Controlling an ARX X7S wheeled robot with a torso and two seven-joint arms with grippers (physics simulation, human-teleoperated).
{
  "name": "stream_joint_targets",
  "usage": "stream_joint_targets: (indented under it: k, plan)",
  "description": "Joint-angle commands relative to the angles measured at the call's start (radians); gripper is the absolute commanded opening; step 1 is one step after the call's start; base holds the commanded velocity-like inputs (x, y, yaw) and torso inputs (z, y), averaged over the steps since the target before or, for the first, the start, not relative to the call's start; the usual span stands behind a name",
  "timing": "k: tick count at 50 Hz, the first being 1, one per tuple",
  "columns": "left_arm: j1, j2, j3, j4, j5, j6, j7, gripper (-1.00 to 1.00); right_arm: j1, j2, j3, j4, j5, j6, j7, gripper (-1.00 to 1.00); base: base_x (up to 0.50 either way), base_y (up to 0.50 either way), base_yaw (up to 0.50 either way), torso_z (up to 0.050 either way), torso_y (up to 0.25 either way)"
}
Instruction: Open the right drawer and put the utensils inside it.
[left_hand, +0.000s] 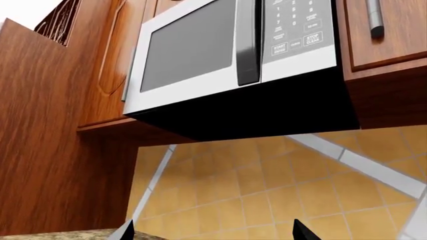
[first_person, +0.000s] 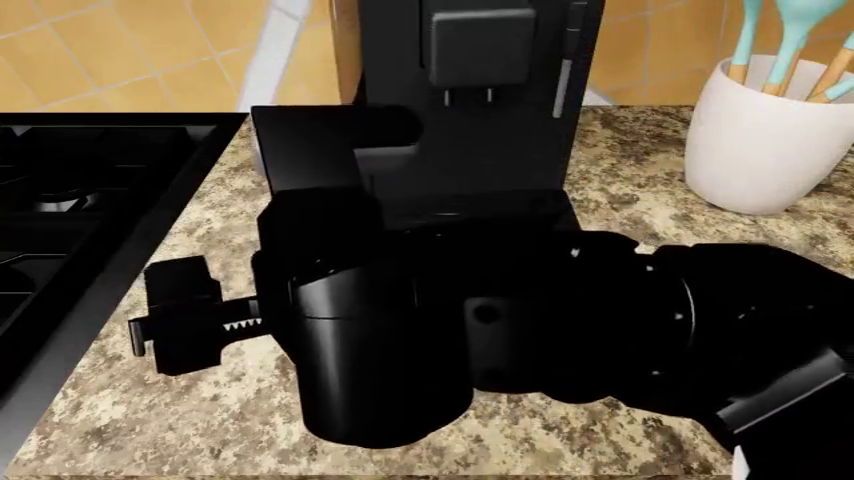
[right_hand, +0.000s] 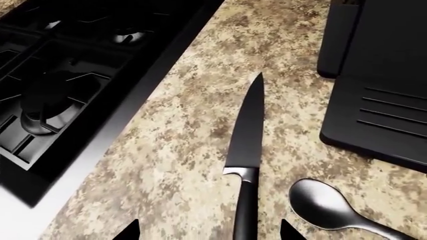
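Right, the right end effector (right_hand: 209, 231) hangs w/ tips spread wide either side of the slim black-handled dark-bladed knife (right_hand: 248, 150), flat on the speckled granite bench (right_hand: 180, 150) near its stove-side edge. Best drop straight, centre on the handle. One knife, one small shiny metal spoon (right_hand: 327, 207) just beside. Drawer's out of view. Left end effector (left_hand: 212, 232): tips apart, empty.

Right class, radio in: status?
Right hand open over knife, spoon beside. Left hand open, raised toward microwave. Drawer unseen.
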Motion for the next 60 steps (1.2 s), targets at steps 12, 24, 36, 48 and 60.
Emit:
stream_joint_targets:
  k: [12, 24, 36, 48, 60]
  plan:
    - [-0.006, 0.001, 0.009, -0.002, 0.01, -0.003, 0.001, 1.0, -0.029, -0.008, -0.051, 0.018, -0.009, -0.003, -0.038, 1.0, 0.0, 0.0, 0.0, 0.0, 0.0]
    - [-0.005, -0.001, 0.015, -0.002, 0.017, -0.001, -0.005, 1.0, -0.022, -0.006, -0.066, 0.079, -0.003, 0.014, -0.079, 1.0, 0.0, 0.0, 0.0, 0.0, 0.0]
    - [-0.003, 0.005, 0.005, -0.001, 0.009, 0.004, -0.002, 1.0, -0.028, 0.009, -0.094, 0.106, 0.001, 0.029, -0.088, 1.0, 0.0, 0.0, 0.0, 0.0, 0.0]
    - [-0.007, 0.008, -0.001, -0.003, 0.005, 0.002, 0.001, 1.0, -0.042, 0.004, -0.121, 0.118, 0.009, 0.041, -0.1, 1.0, 0.0, 0.0, 0.0, 0.0, 0.0]
    - [-0.009, 0.004, 0.009, -0.003, 0.015, 0.001, -0.003, 1.0, -0.058, -0.008, -0.159, 0.134, 0.02, 0.073, -0.122, 1.0, 0.0, 0.0, 0.0, 0.0, 0.0]
